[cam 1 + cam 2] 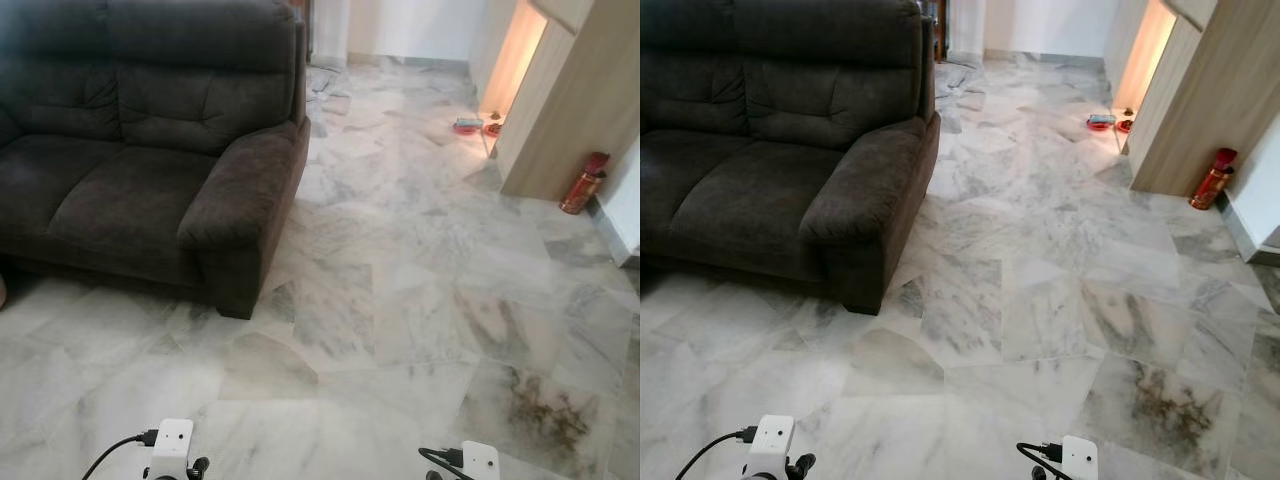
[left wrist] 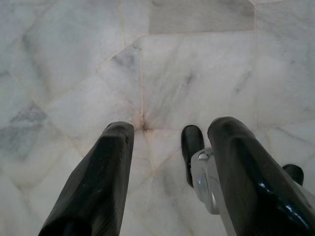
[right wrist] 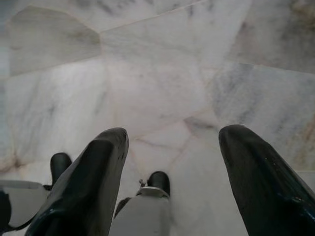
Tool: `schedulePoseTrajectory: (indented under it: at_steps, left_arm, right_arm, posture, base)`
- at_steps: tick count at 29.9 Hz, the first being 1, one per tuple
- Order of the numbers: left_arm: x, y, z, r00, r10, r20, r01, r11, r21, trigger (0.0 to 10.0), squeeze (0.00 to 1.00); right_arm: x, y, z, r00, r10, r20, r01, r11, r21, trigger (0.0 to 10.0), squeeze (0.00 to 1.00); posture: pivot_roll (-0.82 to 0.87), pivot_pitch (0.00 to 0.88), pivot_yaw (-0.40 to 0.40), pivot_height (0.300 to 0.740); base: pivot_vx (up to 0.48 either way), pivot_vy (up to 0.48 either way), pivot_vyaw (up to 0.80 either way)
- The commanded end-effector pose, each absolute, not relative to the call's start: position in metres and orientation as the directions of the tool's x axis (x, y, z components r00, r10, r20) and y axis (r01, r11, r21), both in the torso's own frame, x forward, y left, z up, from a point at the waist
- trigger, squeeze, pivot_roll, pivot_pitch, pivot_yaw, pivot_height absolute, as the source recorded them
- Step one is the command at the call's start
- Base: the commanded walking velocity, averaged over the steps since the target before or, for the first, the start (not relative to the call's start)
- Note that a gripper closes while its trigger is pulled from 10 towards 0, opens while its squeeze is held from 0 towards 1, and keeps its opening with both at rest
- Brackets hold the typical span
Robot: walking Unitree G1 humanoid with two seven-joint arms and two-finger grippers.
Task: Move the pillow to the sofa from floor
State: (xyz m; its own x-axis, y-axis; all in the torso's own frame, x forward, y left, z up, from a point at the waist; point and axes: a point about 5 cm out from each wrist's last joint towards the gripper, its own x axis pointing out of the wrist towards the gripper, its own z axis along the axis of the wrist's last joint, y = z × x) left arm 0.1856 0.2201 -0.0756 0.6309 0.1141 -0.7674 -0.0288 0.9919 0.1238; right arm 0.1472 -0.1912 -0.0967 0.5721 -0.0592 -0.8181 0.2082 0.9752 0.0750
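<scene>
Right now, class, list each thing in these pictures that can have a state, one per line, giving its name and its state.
sofa: seat bare, nothing lying on it.
left gripper: open, holding nothing, above the marble floor.
right gripper: open, holding nothing, above the floor.
red bottle: upright against the wooden cabinet.
red bowl: resting on the floor by the cabinet.

floor [image 1: 400, 300]: open marble, wide path fwd & right
sofa [image 1: 140, 150]: blocks left
cabinet [image 1: 560, 110]: far right
</scene>
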Motion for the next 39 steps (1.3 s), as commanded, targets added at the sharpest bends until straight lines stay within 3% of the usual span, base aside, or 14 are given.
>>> schedulePoseTrajectory:
  at_steps: [1,13,39]
  left_arm:
    - [0.1832,0.2221,-0.0767,0.618,0.122,-0.777,-0.037,0.991,0.125,10.0,0.0]
    - [0.1837,0.2214,-0.0767,0.616,0.123,-0.778,-0.042,0.991,0.124,10.0,0.0]
    - [0.1843,0.2209,-0.0766,0.614,0.12,-0.78,-0.041,0.992,0.12,10.0,0.0]
  right_arm:
    - [0.148,-0.1912,-0.0964,0.574,-0.061,-0.817,0.216,0.973,0.079,10.0,0.0]
    - [0.1483,-0.1906,-0.0964,0.573,-0.057,-0.817,0.212,0.974,0.081,10.0,0.0]
    - [0.1471,-0.1883,-0.097,0.574,-0.046,-0.817,0.203,0.975,0.087,10.0,0.0]
  posture:
    - [0.04,0.0,-0.033,0.74]
    - [0.04,0.0,-0.034,0.74]
    - [0.04,0.0,-0.028,0.74]
  base:
    - [0.0,0.289,0.0]
    - [0.0,0.331,0.0]
    - [0.0,0.054,0.0]
